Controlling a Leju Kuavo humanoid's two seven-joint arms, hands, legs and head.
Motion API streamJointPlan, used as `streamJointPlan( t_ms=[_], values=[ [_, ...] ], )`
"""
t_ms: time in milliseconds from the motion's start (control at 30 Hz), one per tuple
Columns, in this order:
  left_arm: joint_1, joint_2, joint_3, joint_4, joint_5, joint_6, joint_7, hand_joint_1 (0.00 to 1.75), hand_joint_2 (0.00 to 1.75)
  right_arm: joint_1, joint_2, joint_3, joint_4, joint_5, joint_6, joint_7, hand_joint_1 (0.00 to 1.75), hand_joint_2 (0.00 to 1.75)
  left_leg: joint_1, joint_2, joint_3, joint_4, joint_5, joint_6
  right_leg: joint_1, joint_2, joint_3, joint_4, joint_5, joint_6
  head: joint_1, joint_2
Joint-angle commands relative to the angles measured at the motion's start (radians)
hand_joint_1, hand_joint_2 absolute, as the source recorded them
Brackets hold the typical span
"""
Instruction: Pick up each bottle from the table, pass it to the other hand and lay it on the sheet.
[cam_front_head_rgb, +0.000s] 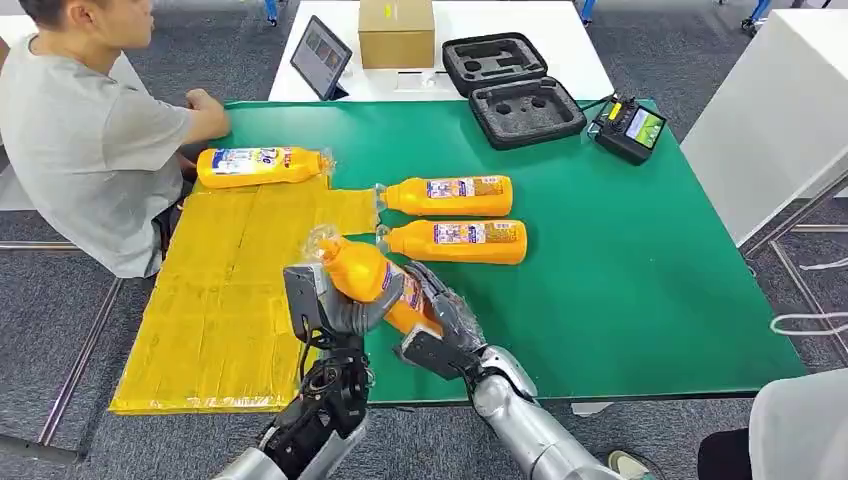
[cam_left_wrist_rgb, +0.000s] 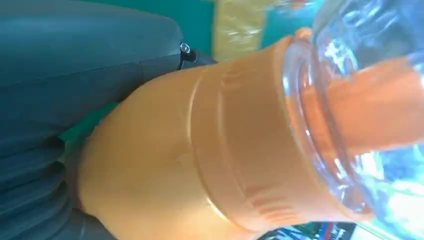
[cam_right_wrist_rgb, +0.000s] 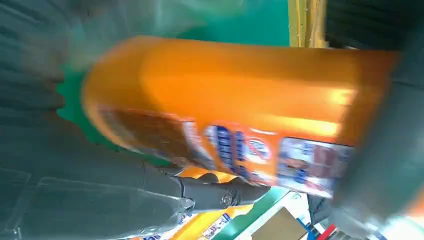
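An orange bottle (cam_front_head_rgb: 368, 275) with a clear cap is held above the table's near edge, tilted with the cap toward the yellow sheet (cam_front_head_rgb: 225, 310). My left hand (cam_front_head_rgb: 322, 305) grips it near the neck, and my open right hand (cam_front_head_rgb: 445, 325) rests against its lower body. In the left wrist view the bottle (cam_left_wrist_rgb: 200, 165) lies against my left hand (cam_left_wrist_rgb: 75, 75). In the right wrist view the labelled bottle (cam_right_wrist_rgb: 225, 95) sits against my right hand (cam_right_wrist_rgb: 115, 195). One bottle (cam_front_head_rgb: 260, 165) lies on the sheet's far edge. Two more (cam_front_head_rgb: 450, 195) (cam_front_head_rgb: 455, 241) lie on the green table (cam_front_head_rgb: 640, 260).
A person (cam_front_head_rgb: 85, 130) sits at the table's left, a hand near the far bottle. At the back stand a tablet (cam_front_head_rgb: 320, 57), a cardboard box (cam_front_head_rgb: 396, 32), an open black foam case (cam_front_head_rgb: 512, 90) and a controller (cam_front_head_rgb: 628, 128). White tables flank the right.
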Motion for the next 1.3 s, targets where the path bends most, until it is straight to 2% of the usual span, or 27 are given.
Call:
streamJointPlan(
  t_ms=[33, 67, 100, 300, 367, 400, 500, 533, 633, 767, 833, 867, 1000, 1033, 1133, 1300],
  values=[
    [0.075, 0.036, 0.197, -0.216, -0.200, -0.001, 0.002, 1.64, 1.75, 0.008, -0.011, -0.035, 0.012, -0.039, 0.010, -0.030, 0.00, 1.75, 0.001, 0.001, 0.003, -0.001, -0.001, -0.002, 0.001, 0.002, 0.002, -0.001, -0.001, -0.001, 0.000, 0.000],
    [0.099, 0.034, 0.228, -0.293, -0.255, 0.010, 0.002, 1.73, 1.75, 0.014, -0.011, -0.043, 0.007, -0.049, 0.014, -0.036, 0.00, 1.75, 0.001, 0.001, 0.004, 0.000, -0.003, -0.002, 0.001, 0.003, 0.004, 0.000, -0.002, -0.002, 0.000, 0.000],
    [0.127, 0.032, 0.261, -0.375, -0.312, 0.021, 0.002, 1.69, 1.75, 0.019, -0.010, -0.052, 0.002, -0.059, 0.017, -0.042, 0.00, 1.75, 0.001, 0.002, 0.003, 0.000, -0.001, -0.002, 0.001, 0.002, 0.002, 0.000, -0.001, -0.002, 0.000, 0.000],
    [0.140, 0.043, 0.278, -0.418, -0.332, 0.023, 0.002, 1.68, 1.75, 0.022, -0.012, -0.058, -0.002, -0.065, 0.021, -0.047, 0.00, 1.75, 0.002, 0.002, 0.004, 0.001, -0.003, -0.003, 0.001, 0.003, 0.003, 0.001, -0.002, -0.002, 0.000, 0.000],
    [0.159, 0.043, 0.293, -0.491, -0.380, 0.048, 0.002, 1.69, 1.75, 0.024, -0.011, -0.067, -0.005, -0.073, 0.020, -0.050, 0.00, 1.75, 0.001, 0.002, 0.002, 0.000, -0.001, -0.002, 0.001, 0.003, 0.001, 0.000, -0.001, -0.001, 0.000, 0.000],
    [0.187, 0.073, 0.291, -0.618, -0.455, 0.115, 0.002, 1.69, 1.75, 0.029, -0.013, -0.079, -0.011, -0.092, 0.022, -0.050, 0.00, 1.75, 0.001, 0.002, 0.004, 0.000, -0.003, -0.003, 0.001, 0.004, 0.003, 0.000, -0.002, -0.002, 0.000, 0.000],
    [0.192, 0.080, 0.287, -0.637, -0.465, 0.129, 0.002, 1.73, 1.75, 0.030, -0.013, -0.079, -0.012, -0.094, 0.019, -0.050, 0.00, 1.75, 0.001, 0.002, 0.002, 0.000, -0.002, -0.002, 0.001, 0.003, 0.001, 0.000, -0.001, -0.002, 0.000, 0.000],
    [0.196, 0.083, 0.290, -0.669, -0.520, 0.157, 0.002, 1.66, 1.75, 0.032, -0.014, -0.079, -0.013, -0.099, 0.018, -0.050, 0.00, 1.75, 0.001, 0.001, 0.002, 0.000, -0.002, -0.002, 0.001, 0.002, 0.002, 0.000, -0.001, -0.002, 0.000, 0.000],
    [0.199, 0.023, 0.419, -0.771, -0.868, 0.157, 0.002, 1.54, 1.75, 0.040, -0.015, -0.084, -0.012, -0.105, 0.021, -0.050, 0.00, 1.75, 0.001, 0.002, 0.003, 0.001, -0.003, -0.002, 0.001, 0.003, 0.002, 0.001, -0.002, -0.002, 0.000, 0.000],
    [0.199, 0.023, 0.419, -0.771, -0.868, 0.157, 0.002, 1.54, 1.75, 0.040, -0.015, -0.084, -0.012, -0.105, 0.021, -0.050, 0.00, 1.75, 0.001, 0.000, 0.001, 0.000, -0.001, -0.002, 0.001, 0.001, 0.001, 0.000, -0.001, -0.001, 0.000, 0.000],
    [0.197, 0.008, 0.455, -0.793, -0.992, 0.157, 0.002, 1.43, 1.75, 0.045, -0.014, -0.089, -0.011, -0.104, 0.023, -0.050, 0.00, 1.75, 0.002, 0.000, 0.004, 0.001, -0.003, -0.003, 0.001, 0.002, 0.004, 0.001, -0.003, -0.003, 0.000, 0.000],
    [0.195, 0.001, 0.479, -0.793, -1.090, 0.157, 0.002, 1.33, 1.75, 0.052, -0.012, -0.100, -0.009, -0.101, 0.024, -0.050, 0.00, 1.75, 0.001, 0.000, 0.002, 0.000, -0.001, -0.002, 0.001, 0.001, 0.001, 0.000, -0.001, -0.002, 0.000, 0.000],
    [0.161, 0.022, 0.477, -0.676, -1.160, 0.157, 0.002, 1.50, 1.75, 0.075, -0.012, -0.122, -0.016, -0.097, 0.020, -0.050, 0.00, 1.75, 0.001, -0.002, 0.003, -0.001, -0.001, -0.002, 0.001, -0.001, 0.003, -0.001, -0.002, -0.001, 0.000, 0.000],
    [0.176, 0.001, 0.487, -0.670, -1.259, 0.157, 0.002, 1.47, 1.75, 0.079, -0.012, -0.126, -0.019, -0.099, 0.027, -0.050, 0.00, 1.75, 0.001, -0.001, 0.003, -0.001, -0.001, -0.002, 0.001, 0.000, 0.002, -0.001, -0.001, -0.001, 0.000, 0.000],
    [0.141, 0.001, 0.550, -0.525, -1.458, 0.157, 0.002, 1.47, 1.75, 0.091, -0.010, -0.138, -0.032, -0.098, 0.042, -0.050, 0.00, 1.75, 0.001, -0.002, 0.005, -0.002, -0.001, -0.002, 0.000, -0.001, 0.004, -0.001, -0.002, -0.002, 0.000, 0.000],
    [0.135, 0.001, 0.564, -0.503, -1.489, 0.157, 0.002, 1.47, 1.75, 0.097, -0.009, -0.147, -0.038, -0.099, 0.040, -0.050, 0.00, 1.75, 0.001, -0.001, 0.002, -0.001, 0.000, -0.002, 0.000, -0.001, 0.001, 0.000, -0.001, -0.001, 0.000, 0.000]
  ],
)
